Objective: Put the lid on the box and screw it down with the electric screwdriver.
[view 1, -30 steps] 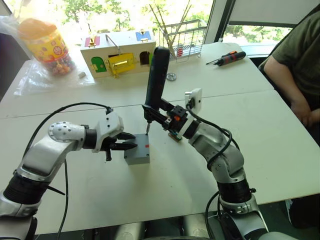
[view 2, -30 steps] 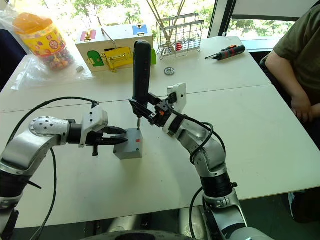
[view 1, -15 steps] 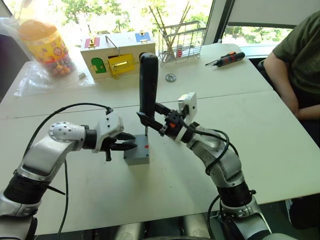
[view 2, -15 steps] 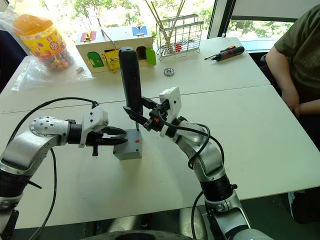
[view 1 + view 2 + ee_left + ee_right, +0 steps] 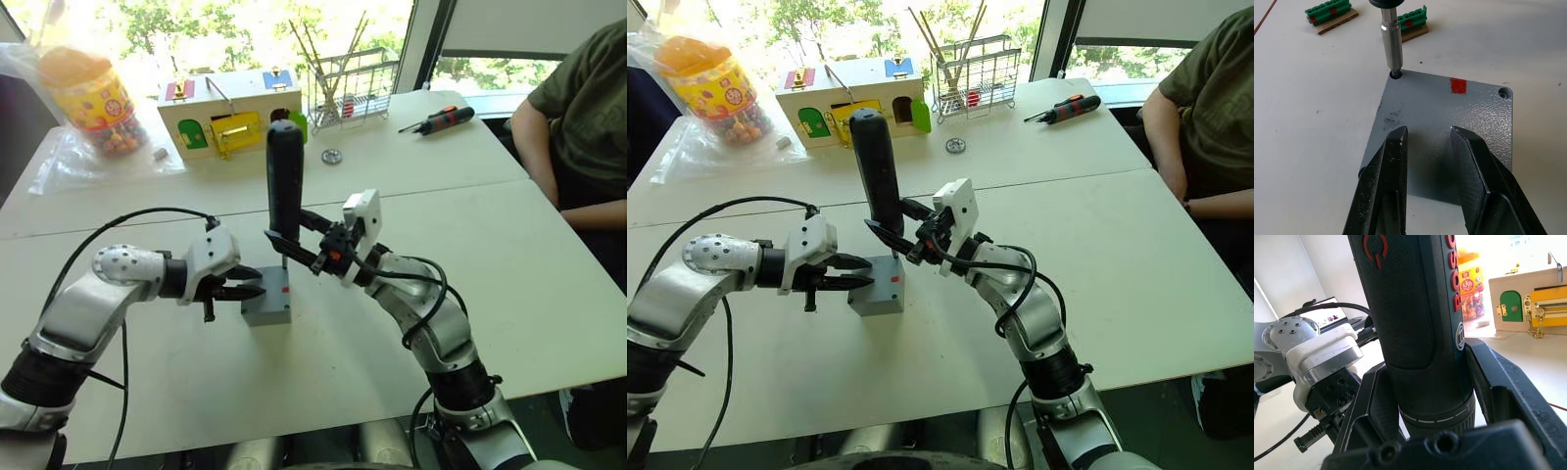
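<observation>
Now the driver (image 5: 285, 191), clamped in the right gripper (image 5: 294, 250), has swung from its 1 o'clock lean to upright, bit seated in the lid's (image 5: 1444, 132) corner hole at table centre; left gripper (image 5: 1427, 142) narrowly parted, hovering; screwing can begin.

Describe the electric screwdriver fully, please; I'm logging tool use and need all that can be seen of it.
The electric screwdriver is a thick black cylinder with a textured body, red lettering and a red power symbol. It stands nearly upright, clamped low on its body between the fingers of the right gripper. Its thin metal bit points down, with the tip seated in a corner screw hole of the grey lid, which sits on the box.
</observation>
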